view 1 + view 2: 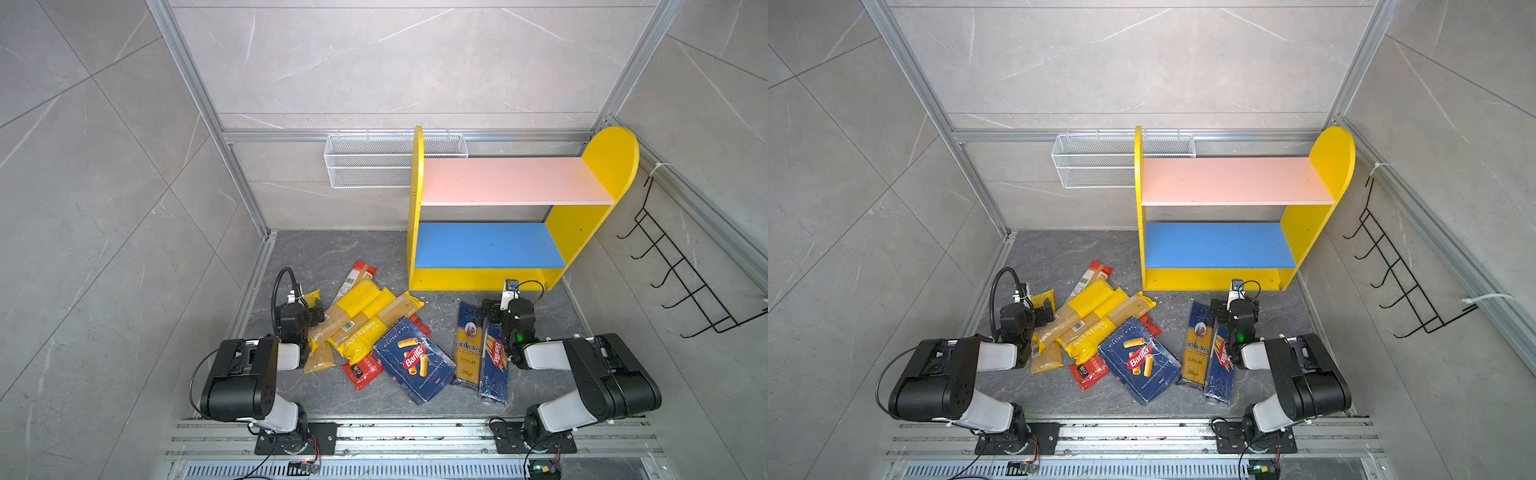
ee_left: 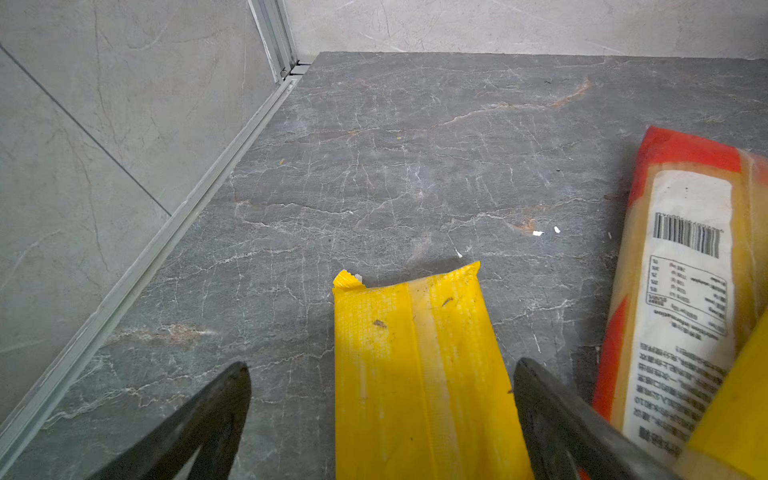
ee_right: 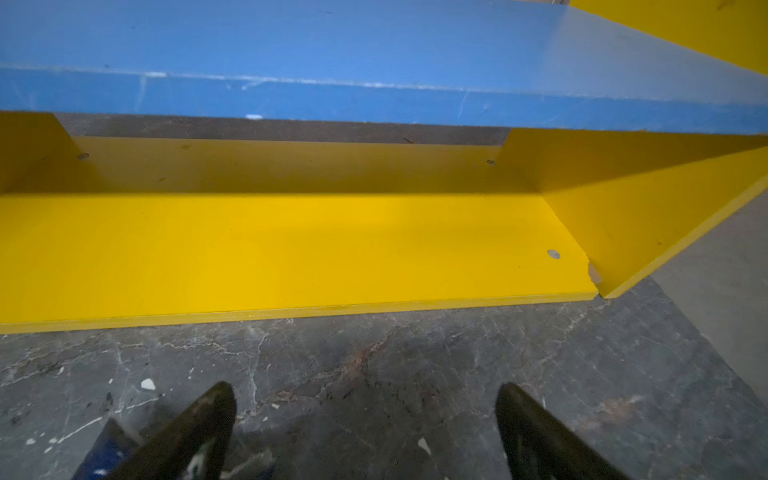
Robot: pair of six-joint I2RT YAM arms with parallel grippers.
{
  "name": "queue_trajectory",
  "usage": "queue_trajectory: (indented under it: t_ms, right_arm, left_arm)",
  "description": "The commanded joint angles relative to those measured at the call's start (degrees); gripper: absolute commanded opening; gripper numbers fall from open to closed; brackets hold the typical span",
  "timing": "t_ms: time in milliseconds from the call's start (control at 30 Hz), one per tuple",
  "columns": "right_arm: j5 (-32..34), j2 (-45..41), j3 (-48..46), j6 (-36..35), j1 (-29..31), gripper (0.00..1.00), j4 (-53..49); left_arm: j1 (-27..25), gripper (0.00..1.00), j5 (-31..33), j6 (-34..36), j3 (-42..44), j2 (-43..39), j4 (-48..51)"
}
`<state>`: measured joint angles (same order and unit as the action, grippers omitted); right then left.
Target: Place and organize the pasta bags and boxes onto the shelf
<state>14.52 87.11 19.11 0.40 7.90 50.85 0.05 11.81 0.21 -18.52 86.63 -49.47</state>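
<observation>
Since both boards of the shelf (image 1: pixel 611 153) stand bare and every pack lies on the floor in front of it, you are at the very first pick. Your left gripper (image 2: pixel 382 363) has its jaws spread wide with nothing held. It straddles the end of a yellow bag (image 2: pixel 415 374) at the left edge of the pile, and a red-ended bag (image 2: pixel 681 291) lies just beside one finger. Come lower and further along the bag before you close, because its flat sealed end looks likely to slip. Lift slowly, since its far part seems to run under the other yellow bags (image 1: pixel 361 307). Your right gripper (image 3: pixel 365 385) is equally wide and empty, over bare floor at the end of the narrow Barilla box (image 1: pixel 494 365). That box lies right beside the ankara bag (image 1: pixel 467 345), near the wide Barilla box (image 1: pixel 413 359). Centre your jaws across the narrow box's width.
</observation>
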Motion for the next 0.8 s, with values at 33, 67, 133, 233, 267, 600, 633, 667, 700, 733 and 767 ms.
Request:
queue_trajectory:
  t_ms: [33, 67, 133, 233, 267, 600, 633, 667, 700, 733, 767]
  right_arm:
    - [0.00, -0.10, 0.81, 0.74, 0.22, 0.99, 1.08]
    - [0.05, -0.10, 0.81, 0.74, 0.19, 0.99, 1.06]
    - [0.07, -0.10, 0.84, 0.76, 0.24, 0.99, 1.04]
    - [0.04, -0.10, 0.84, 0.79, 0.18, 0.99, 1.08]
    - [0.03, -0.10, 0.84, 0.77, 0.20, 0.99, 1.08]
    - [0.02, -0.01, 0.90, 0.75, 0.21, 0.99, 0.85]
    - [-0.02, -0.01, 0.90, 0.79, 0.22, 0.99, 0.84]
    - [-0.02, -0.01, 0.86, 0.75, 0.22, 0.99, 0.90]
    - [-0.02, -0.01, 0.92, 0.74, 0.18, 0.99, 0.86]
    - [-0.02, 0.00, 0.90, 0.75, 0.19, 1.00, 0.84]
    - [-0.02, -0.01, 0.92, 0.74, 0.24, 1.00, 0.88]
  left_arm:
    - [0.37, 1.00, -0.51, -0.97, -1.22, -0.07, -1.74]
    - [0.43, 1.00, -0.79, -0.97, -1.33, -0.13, -1.63]
    - [0.96, 1.00, -1.88, -1.09, -1.59, -0.15, -1.04]
    - [1.92, 1.00, -3.58, -1.49, -1.95, -0.26, -0.23]
    - [2.03, 1.00, -3.90, -1.54, -2.00, -0.26, -0.20]
    - [2.09, 1.00, -4.01, -1.57, -2.04, -0.23, 0.07]
    - [2.12, 1.00, -3.99, -1.60, -2.05, -0.24, 0.01]
    - [2.11, 1.00, -3.99, -1.52, -2.03, -0.23, 0.04]
    - [2.09, 1.00, -3.99, -1.52, -2.05, -0.23, 0.08]
    - [2.13, 1.00, -3.97, -1.56, -2.04, -0.25, 0.08]
    - [2.08, 1.00, -3.99, -1.59, -2.02, -0.24, 0.05]
